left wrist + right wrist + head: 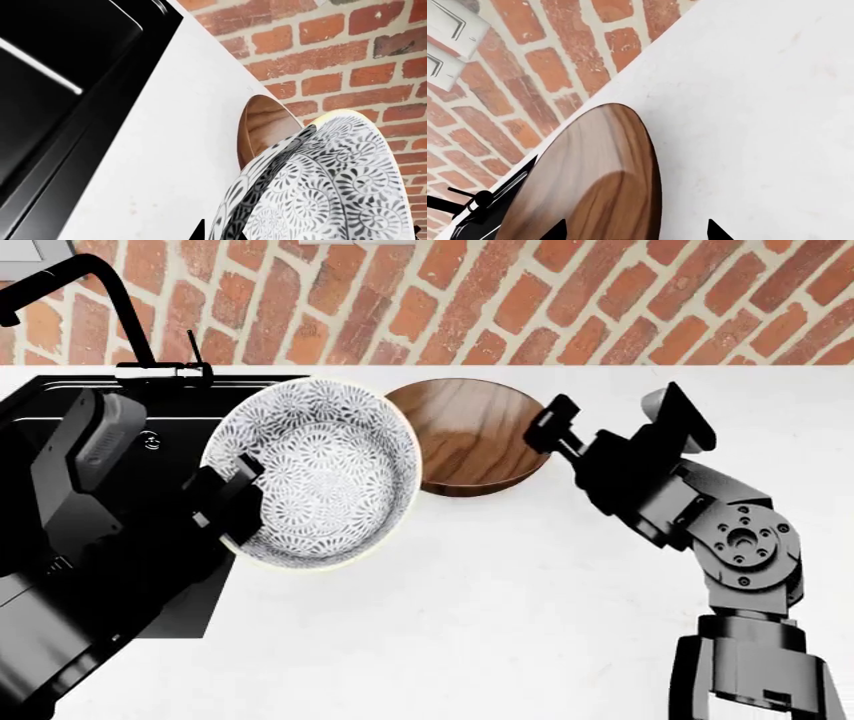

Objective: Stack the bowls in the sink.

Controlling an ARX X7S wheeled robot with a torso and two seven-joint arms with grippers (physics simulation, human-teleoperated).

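Observation:
My left gripper (238, 495) is shut on the near rim of the white floral bowl (314, 475), which is held tilted above the counter beside the sink (180, 420). In the left wrist view the fingertips of the left gripper (222, 231) pinch the rim of the white bowl (333, 185), and the brown bowl (263, 125) shows behind it. The brown wood-grain bowl (467, 435) rests on the white counter near the wall. My right gripper (550, 428) is open at its right rim. In the right wrist view that gripper (634, 232) straddles the edge of the brown bowl (594, 185).
The black faucet (80, 290) rises at the sink's back left. A brick wall (534, 300) runs behind the white counter (534, 590). The black basin (60, 75) fills one side of the left wrist view. White wall switches (447, 25) sit on the bricks.

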